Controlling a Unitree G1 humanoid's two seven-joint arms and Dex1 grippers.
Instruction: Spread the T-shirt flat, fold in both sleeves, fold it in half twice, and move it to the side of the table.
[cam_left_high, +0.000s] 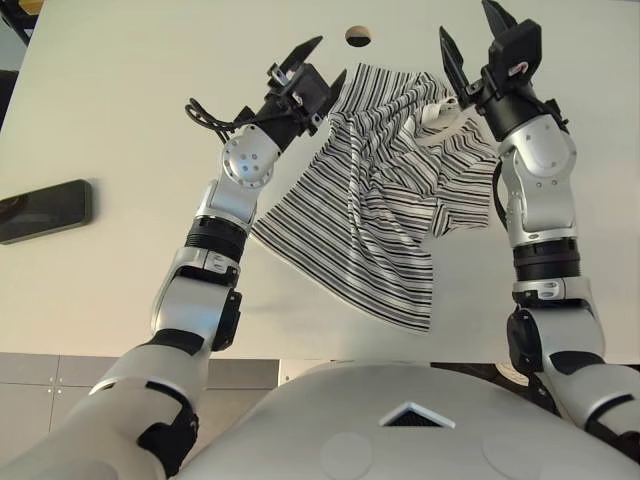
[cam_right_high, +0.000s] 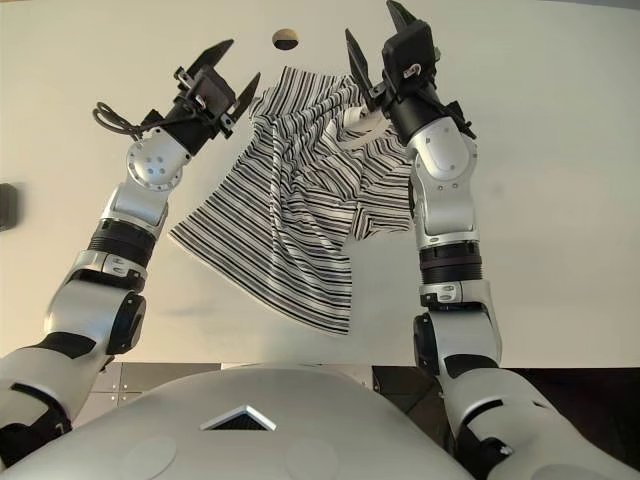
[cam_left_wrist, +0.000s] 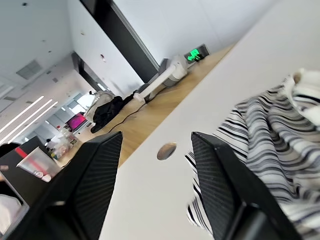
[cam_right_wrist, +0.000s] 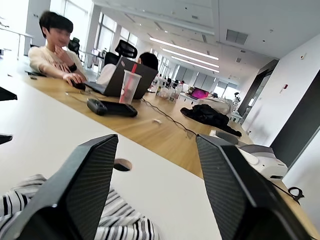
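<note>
From the head, the shirt lies crumpled mid-table, its hem near the front edge; a one-sided tug could slide it off. My left gripper and right gripper hover raised at its far end.

Left wrist: fingers apart, empty, cloth beside them.

Right wrist: fingers apart, with striped cloth below.

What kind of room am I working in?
Probably an open-plan office: a long wooden desk carrying a laptop, an office chair behind it, and ceiling strip lights.

The right arm hides the T-shirt edge at 3 o'clock; a dark flat object at 9 o'clock is cut off.
</note>
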